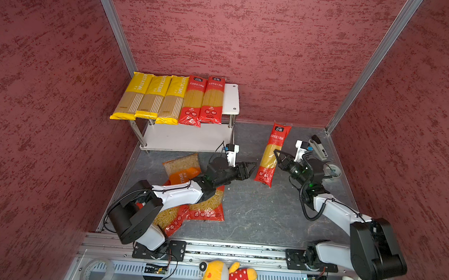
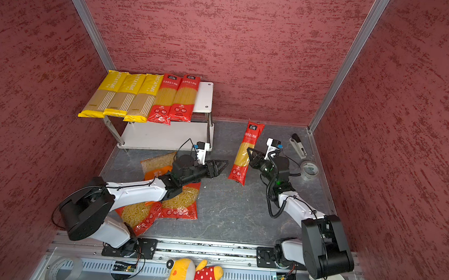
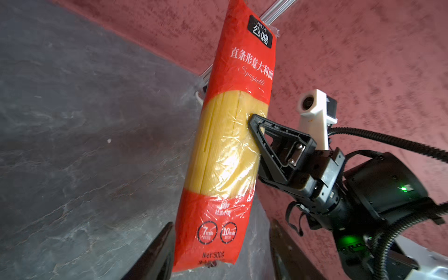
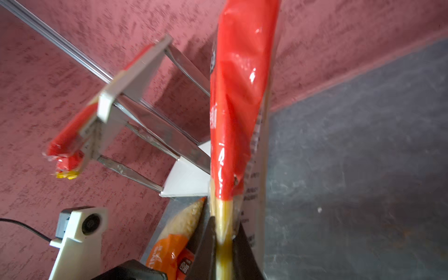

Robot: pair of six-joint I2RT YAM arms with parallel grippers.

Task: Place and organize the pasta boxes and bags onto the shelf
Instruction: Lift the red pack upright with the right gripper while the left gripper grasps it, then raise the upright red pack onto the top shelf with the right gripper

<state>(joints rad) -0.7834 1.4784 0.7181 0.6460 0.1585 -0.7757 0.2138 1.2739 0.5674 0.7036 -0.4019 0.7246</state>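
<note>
The loose red spaghetti pack (image 1: 271,154) (image 3: 230,145) lies lengthwise from 12 to 6 o'clock in both top views, at 3 o'clock of the shelf (image 1: 231,98) and apart from it, over the grey floor (image 1: 253,215). The right gripper (image 1: 277,153) (image 4: 224,232) comes in from the pack's 4 o'clock side, its jaws nearly closed and pinching the pack's clear window at its edge. The left gripper (image 1: 251,169) sits at the pack's 8 o'clock, just beside its lower end. In the left wrist view its fingers (image 3: 157,254) stand parted on either side of that end with nothing held.

On the shelf's top board, three yellow PASTATIME packs (image 1: 150,97) lie side by side. Two red packs (image 1: 203,101) lie touching them at their 3 o'clock. The lower board is bare.

At 6 o'clock of the shelf, the orange PASTATIME bag (image 1: 182,167) and two red macaroni bags (image 1: 208,204) lie on the floor, partly under the left arm. A stapler (image 1: 319,147) lies at 2 o'clock of the right gripper.
</note>
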